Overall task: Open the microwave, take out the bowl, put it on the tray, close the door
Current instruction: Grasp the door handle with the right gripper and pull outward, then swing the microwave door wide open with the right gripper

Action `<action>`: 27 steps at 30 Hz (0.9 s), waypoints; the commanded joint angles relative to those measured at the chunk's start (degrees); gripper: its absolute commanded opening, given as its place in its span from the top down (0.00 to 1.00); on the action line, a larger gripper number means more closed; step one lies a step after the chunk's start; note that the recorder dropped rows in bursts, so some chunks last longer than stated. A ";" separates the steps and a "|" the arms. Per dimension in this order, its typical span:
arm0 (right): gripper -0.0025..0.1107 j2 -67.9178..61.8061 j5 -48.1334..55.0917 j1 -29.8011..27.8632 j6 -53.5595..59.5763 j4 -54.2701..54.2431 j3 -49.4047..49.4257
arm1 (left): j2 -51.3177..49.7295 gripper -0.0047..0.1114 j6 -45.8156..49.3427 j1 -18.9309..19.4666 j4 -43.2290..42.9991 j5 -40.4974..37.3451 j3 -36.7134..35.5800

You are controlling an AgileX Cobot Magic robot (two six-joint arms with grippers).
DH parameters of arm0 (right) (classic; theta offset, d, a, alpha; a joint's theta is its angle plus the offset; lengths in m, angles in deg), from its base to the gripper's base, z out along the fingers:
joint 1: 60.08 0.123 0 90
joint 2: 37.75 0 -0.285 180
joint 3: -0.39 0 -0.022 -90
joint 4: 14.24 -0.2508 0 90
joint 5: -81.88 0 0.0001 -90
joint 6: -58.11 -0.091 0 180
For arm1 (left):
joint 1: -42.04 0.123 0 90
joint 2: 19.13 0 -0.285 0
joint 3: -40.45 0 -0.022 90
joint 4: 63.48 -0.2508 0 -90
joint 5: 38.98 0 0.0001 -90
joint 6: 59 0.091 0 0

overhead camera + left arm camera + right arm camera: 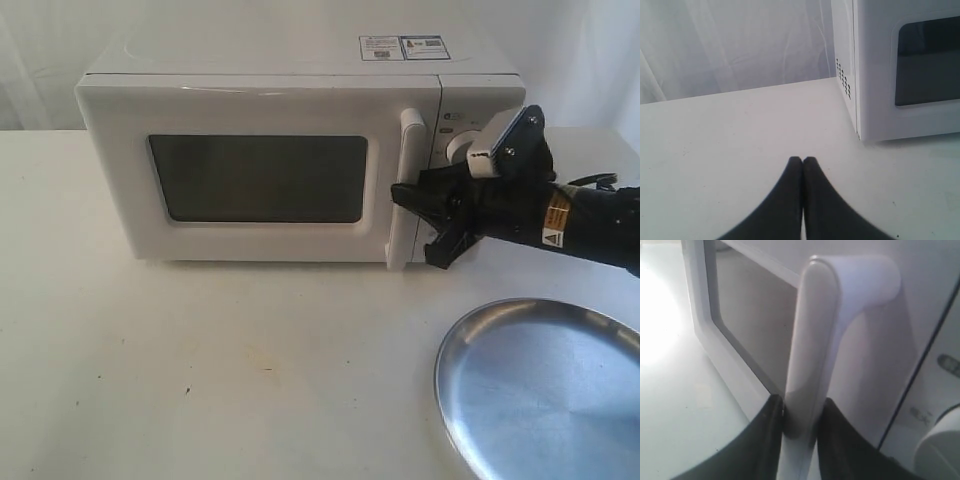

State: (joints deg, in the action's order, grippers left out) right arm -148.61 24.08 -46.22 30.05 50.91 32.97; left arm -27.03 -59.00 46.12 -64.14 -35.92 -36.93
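Observation:
The white microwave (260,92) stands at the back of the table with its door (260,180) closed flat against the front. My right gripper (415,227) is shut on the door's tall white bar handle (408,170), at its lower half. In the right wrist view the two dark fingers (765,440) press on both sides of the handle (812,340). The steel tray (545,390) lies at the front right, with nothing on it. My left gripper (803,161) is shut on nothing, well above the table beside the microwave's left side (845,65). The bowl is hidden.
A round white knob (462,147) sits on the control panel just behind my right gripper. A white curtain hangs behind the table. The table top (200,360) in front of the microwave is bare white surface.

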 commanded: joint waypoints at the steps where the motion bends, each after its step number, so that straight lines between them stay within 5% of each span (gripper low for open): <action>1: 0.98 2.37 -12.16 2.09 0.83 21.95 2.08 | 0.12 0.96 0.00 -0.12 0.26 -0.06 0.16; 11: 0.98 8.38 -12.16 1.97 -4.94 23.64 2.08 | 0.12 0.96 0.00 -0.12 0.26 -0.06 0.16; 19: 0.98 18.99 -1.12 1.97 -26.95 32.72 2.08 | 0.12 0.96 0.00 -0.12 0.26 -0.06 0.16; 21: 0.91 20.85 -1.89 1.97 -31.65 34.77 2.08 | 0.12 0.96 0.00 -0.12 0.26 -0.06 0.16; 24: 0.52 21.21 -5.95 1.97 -35.18 34.36 2.08 | 0.12 0.96 0.00 -0.12 0.26 -0.06 0.16; 25: 0.46 21.21 -6.69 1.97 -36.30 34.20 2.08 | 0.12 0.96 0.00 -0.12 0.26 -0.06 0.16; 27: 0.53 21.35 -7.24 1.97 -39.64 34.33 2.08 | 0.12 0.96 0.00 -0.12 0.26 -0.06 0.16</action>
State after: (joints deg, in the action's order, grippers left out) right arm -127.77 18.15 -43.78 -6.35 85.35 35.37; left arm -27.03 -59.00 46.12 -64.14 -35.92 -36.93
